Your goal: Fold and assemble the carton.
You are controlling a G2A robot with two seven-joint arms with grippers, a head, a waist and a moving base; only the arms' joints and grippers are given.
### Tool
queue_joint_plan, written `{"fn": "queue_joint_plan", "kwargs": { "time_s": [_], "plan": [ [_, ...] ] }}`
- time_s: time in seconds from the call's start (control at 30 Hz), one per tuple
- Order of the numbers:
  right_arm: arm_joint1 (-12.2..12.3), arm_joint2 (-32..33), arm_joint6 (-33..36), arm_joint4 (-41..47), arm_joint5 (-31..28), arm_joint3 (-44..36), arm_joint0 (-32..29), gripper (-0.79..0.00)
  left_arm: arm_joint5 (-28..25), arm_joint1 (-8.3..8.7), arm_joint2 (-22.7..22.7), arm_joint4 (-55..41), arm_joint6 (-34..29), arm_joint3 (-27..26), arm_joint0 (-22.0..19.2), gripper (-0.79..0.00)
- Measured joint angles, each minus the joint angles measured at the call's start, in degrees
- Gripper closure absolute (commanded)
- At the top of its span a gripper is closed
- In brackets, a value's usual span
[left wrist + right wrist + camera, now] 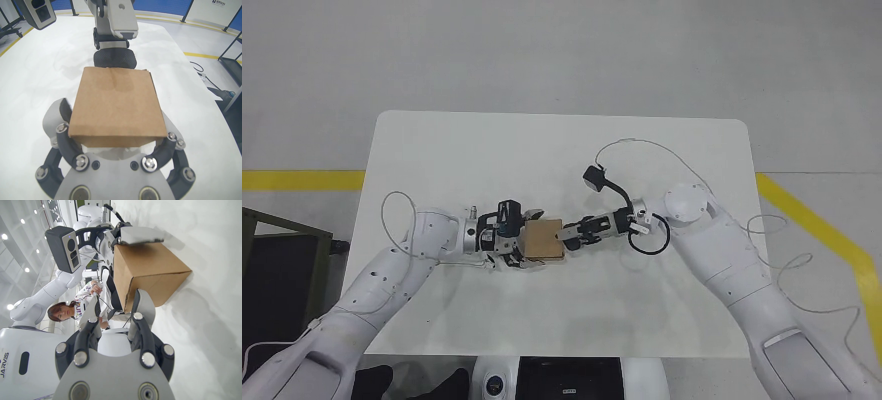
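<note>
A brown carton (542,241) with its flaps folded shut rests on the white table (442,150) near the middle. My left gripper (517,243) is open around the carton (115,106), with one finger (63,111) on each side of it. From the opposite end my right gripper (567,236) stands open. Its textured pad (115,58) lies against the carton's far face. In the right wrist view the right gripper (117,296) straddles the carton's (151,266) near corner edge, one finger (143,302) flat on a side face, the other finger (94,308) off in the air.
A thin cable (662,150) loops over the table's far right part. The floor carries yellow tape (302,180) on both sides of the table. A dark rack (272,260) stands to the left of the table.
</note>
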Motion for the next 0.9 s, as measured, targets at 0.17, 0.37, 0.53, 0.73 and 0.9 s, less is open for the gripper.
{"fn": "queue_joint_plan", "kwargs": {
  "time_s": [0.17,0.37,0.53,0.73,0.9],
  "plan": [
    [0.8,1.9,-0.5,-0.7,0.2,-0.5,-0.6,-0.391,0.0,1.26,-0.8,-1.4,0.2,-1.3,0.5,-0.785],
    [1.9,5.0,-2.6,-0.8,0.0,-2.6,-2.6,-0.785,0.0,4.43,-4.3,-5.4,1.2,-2.9,3.0,-0.785],
    [2.8,7.7,-6.1,-1.8,-1.1,-5.9,-5.6,-0.785,0.0,7.25,-8.6,-13.8,0.4,-7.0,6.1,-0.785],
    [3.8,10.8,-13.0,-4.9,-6.0,-9.9,-9.4,-0.785,1.2,9.73,-16.0,-22.8,-7.8,-11.2,8.1,-0.785],
    [4.7,14.0,-19.3,-12.4,-14.5,-11.1,-9.9,-0.785,5.3,10.3,-20.0,-28.7,-17.6,-13.9,9.2,-0.785]
  ]
}}
